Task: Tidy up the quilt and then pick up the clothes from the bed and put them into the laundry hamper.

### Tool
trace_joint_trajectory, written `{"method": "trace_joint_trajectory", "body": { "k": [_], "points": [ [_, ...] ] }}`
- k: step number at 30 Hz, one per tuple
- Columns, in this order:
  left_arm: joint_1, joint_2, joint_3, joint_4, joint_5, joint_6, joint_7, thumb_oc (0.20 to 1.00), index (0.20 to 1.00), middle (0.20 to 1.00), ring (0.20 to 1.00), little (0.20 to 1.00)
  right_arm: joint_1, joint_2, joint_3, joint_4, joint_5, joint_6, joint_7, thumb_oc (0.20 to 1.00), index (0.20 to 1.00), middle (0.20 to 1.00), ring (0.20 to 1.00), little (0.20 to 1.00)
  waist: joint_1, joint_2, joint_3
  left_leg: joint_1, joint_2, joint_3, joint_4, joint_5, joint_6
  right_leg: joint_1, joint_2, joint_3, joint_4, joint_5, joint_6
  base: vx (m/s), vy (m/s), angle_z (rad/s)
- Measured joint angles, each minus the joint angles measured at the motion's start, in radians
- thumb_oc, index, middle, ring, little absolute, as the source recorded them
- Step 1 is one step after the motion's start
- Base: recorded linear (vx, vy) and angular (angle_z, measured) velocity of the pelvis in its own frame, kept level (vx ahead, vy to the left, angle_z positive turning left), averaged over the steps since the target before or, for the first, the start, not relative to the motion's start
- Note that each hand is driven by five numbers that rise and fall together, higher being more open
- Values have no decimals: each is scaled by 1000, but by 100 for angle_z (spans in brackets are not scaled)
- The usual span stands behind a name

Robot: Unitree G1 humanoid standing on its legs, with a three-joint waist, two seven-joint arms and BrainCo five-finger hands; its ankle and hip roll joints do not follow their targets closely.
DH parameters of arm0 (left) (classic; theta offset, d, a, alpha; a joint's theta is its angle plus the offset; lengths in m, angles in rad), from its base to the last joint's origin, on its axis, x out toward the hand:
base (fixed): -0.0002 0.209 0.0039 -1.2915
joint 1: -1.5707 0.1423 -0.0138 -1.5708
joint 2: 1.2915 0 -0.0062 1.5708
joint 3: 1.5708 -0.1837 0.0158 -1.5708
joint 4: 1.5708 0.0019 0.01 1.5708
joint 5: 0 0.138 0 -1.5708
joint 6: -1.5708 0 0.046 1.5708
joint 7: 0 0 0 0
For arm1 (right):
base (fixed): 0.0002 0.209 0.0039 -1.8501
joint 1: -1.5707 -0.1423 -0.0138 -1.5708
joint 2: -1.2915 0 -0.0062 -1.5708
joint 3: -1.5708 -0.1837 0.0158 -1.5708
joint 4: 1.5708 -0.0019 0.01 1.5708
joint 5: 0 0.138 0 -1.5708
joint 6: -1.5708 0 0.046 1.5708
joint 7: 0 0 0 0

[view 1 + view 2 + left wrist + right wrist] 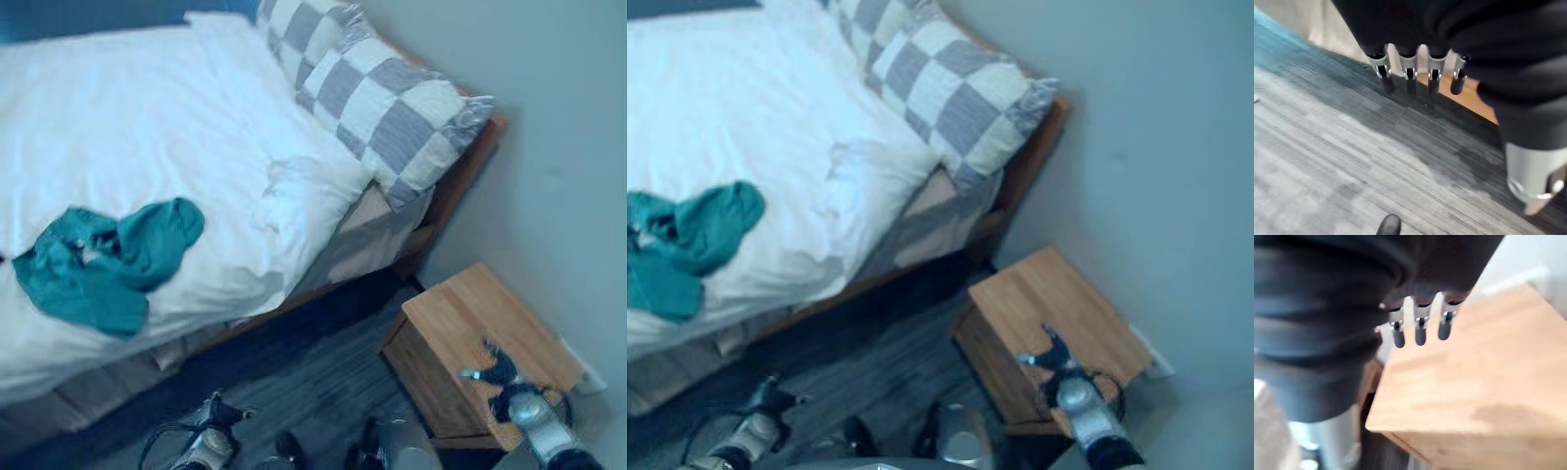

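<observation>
A white quilt [147, 127] covers the bed, with a bunched fold [289, 196] near its right edge. Crumpled teal clothes [103, 259] lie on the quilt toward the bed's front left. My left hand [211, 431] hangs low over the dark floor in front of the bed, fingers [1408, 73] straight and holding nothing. My right hand [505, 377] hovers over a wooden nightstand [470, 313], fingers [1420, 330] spread and empty. Both hands are well away from the clothes.
Two grey-and-white checked pillows [392, 108] lean at the head of the bed against the wall. The wooden bed frame [460, 176] ends near the nightstand. Dark plank flooring runs between bed and nightstand. A white wall socket [1156, 364] sits behind the nightstand.
</observation>
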Motion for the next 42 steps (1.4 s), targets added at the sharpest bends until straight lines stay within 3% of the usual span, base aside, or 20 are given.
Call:
{"method": "trace_joint_trajectory", "body": {
  "k": [2, 3, 5, 6, 7, 8, 9, 13, 15, 16, 19, 22, 28, 29, 30, 36, 40, 41, 42],
  "points": [
    [8, -6, -5, 34, 2, 12, -1, 1000, 1000, 1000, 1000, 1000, -73, -115, -3, -105, -53, -17, -15, 1000, 1000, 1000, 1000, 1000, 10, 33, 14, -16, -3, -68, -32, 24, -18, 90, -13, 48, -389, 11, 6, 91, -225, 99],
    [17, -7, -2, 39, 6, 12, -1, 1000, 1000, 1000, 1000, 1000, -107, -131, -3, -125, -67, -18, -16, 1000, 1000, 1000, 1000, 1000, 30, 37, 19, -13, -10, -92, -47, 49, -26, 100, -16, 76, -456, 16, 2, 114, -228, 93],
    [25, 0, -8, 61, 39, 15, -4, 1000, 1000, 1000, 1000, 1000, -184, -188, -5, -208, -93, -36, -19, 1000, 1000, 1000, 1000, 1000, 23, 48, 27, -22, -13, -160, -106, 91, -36, 142, 18, 265, -694, 79, 12, 180, -178, 107],
    [28, 7, -9, 59, 40, 16, -5, 1000, 1000, 1000, 1000, 1000, -215, -196, -2, -219, -108, -36, -14, 1000, 1000, 1000, 1000, 1000, 24, 46, 31, -22, -18, -187, -128, 113, -46, 155, 22, 298, -751, 109, 10, 167, -122, 104],
    [30, 15, -20, 60, 42, 18, -7, 1000, 1000, 1000, 1000, 1000, -251, -209, 8, -231, -108, -37, -14, 1000, 1000, 1000, 1000, 1000, 23, 39, 34, -22, -24, -205, -147, 126, -63, 156, 21, 320, -751, 142, 11, 163, -148, 96],
    [48, 17, -25, 80, 55, 11, -6, 1000, 1000, 1000, 1000, 1000, -342, -211, 49, -225, -108, -25, -14, 1000, 1000, 1000, 1000, 1000, 22, 37, 41, -5, -19, -189, -171, 125, -68, 172, 13, 296, -751, 228, 7, 123, -154, 77],
    [66, 6, -27, 82, 68, 9, -6, 1000, 1000, 1000, 1000, 1000, -426, -212, 83, -224, -109, -29, -15, 1000, 1000, 1000, 1000, 1000, 25, 45, 44, -3, 3, -160, -171, 117, -89, 172, 23, 278, -750, 272, 3, 119, -150, 50],
    [106, -48, -47, 57, 66, -2, -5, 1000, 1000, 1000, 1000, 1000, -694, -228, 218, -212, -109, -46, -16, 1000, 1000, 1000, 1000, 1000, 36, 103, 44, -9, 74, -117, -164, 100, -135, 170, 79, 236, -750, 275, -15, 100, -100, 12],
    [109, -73, -65, 31, 57, -16, 2, 1000, 1000, 1000, 1000, 1000, -867, -240, 316, -159, -118, -56, -17, 1000, 1000, 1000, 1000, 1000, 50, 142, 51, -15, 94, -120, -164, 167, -168, 164, 101, 233, -746, 272, -22, 35, -98, -13],
    [102, -74, -87, 24, 57, -20, 8, 1000, 1000, 1000, 1000, 1000, -946, -240, 380, -113, -136, -57, -15, 1000, 1000, 1000, 1000, 1000, 42, 146, 52, -24, 89, -118, -164, 169, -170, 151, 95, 237, -745, 271, -24, -6, -55, 9],
    [36, -69, -126, 4, 33, -39, 31, 1000, 1000, 1000, 1000, 1000, -1060, -220, 427, -20, -149, -62, -19, 1000, 1000, 1000, 1000, 1000, 62, 181, 68, -83, 65, -144, -163, 176, -165, 116, 81, 211, -744, 278, -34, -24, -80, 32],
    [-5, -72, -194, -43, 17, -59, 47, 1000, 1000, 1000, 1000, 1000, -1162, -139, 487, 98, -161, -59, -44, 1000, 1000, 1000, 1000, 1000, 95, 220, 110, -149, 54, -166, -163, 185, -152, 64, 71, 191, -743, 280, -37, -21, -62, 22],
    [-31, -73, -225, -60, -21, -78, 75, 1000, 1000, 1000, 1000, 1000, -1191, -94, 511, 206, -175, -57, -78, 1000, 1000, 1000, 1000, 1000, 132, 243, 186, -222, 53, -207, -162, 193, -147, 3, 71, 154, -712, 271, -47, -28, -29, 22],
    [-34, -73, -225, -61, -22, -79, 79, 1000, 1000, 1000, 1000, 1000, -1191, -85, 512, 227, -175, -58, -88, 492, 492, 492, 492, 492, 135, 243, 202, -223, 51, -207, -162, 195, -145, 2, 69, 153, -707, 268, -50, -10, -17, 13],
    [-40, -73, -232, -61, -22, -79, 82, 1000, 1000, 1000, 1000, 1000, -1192, -63, 517, 286, -175, -55, -94, 200, 200, 200, 200, 200, 134, 245, 211, -226, 46, -210, -163, 198, -140, -9, 62, 152, -684, 253, -44, -17, -3, 15],
    [-54, -74, -254, -60, -21, -87, 80, 1000, 1000, 1000, 1000, 1000, -1207, -47, 509, 446, -185, -66, -110, 200, 200, 200, 200, 200, 129, 249, 214, -206, 26, -234, -163, 201, -135, 27, 43, 143, -683, 248, -40, -5, 41, 14],
    [-57, -73, -244, -58, -20, -79, 76, 1000, 1000, 1000, 1000, 1000, -1069, -88, 384, 395, -172, -58, -104, 200, 200, 200, 200, 200, 124, 241, 210, -149, 27, -260, -163, 198, -134, 102, 41, 140, -686, 235, -27, 26, 50, 19],
    [-54, -73, -239, -59, -20, -76, 77, 1000, 1000, 1000, 1000, 1000, -1030, -87, 352, 372, -171, -57, -106, 928, 928, 928, 928, 928, 123, 239, 209, -140, 28, -262, -163, 198, -134, 113, 42, 139, -686, 232, -26, 54, 49, 6],
    [-51, -72, -232, -58, -17, -67, 73, 1000, 1000, 1000, 1000, 1000, -958, -87, 302, 329, -160, -54, -104, 1000, 1000, 1000, 1000, 1000, 115, 231, 206, -125, 28, -260, -164, 195, -135, 125, 42, 142, -685, 233, -27, 37, 33, 3]
  ]
}}
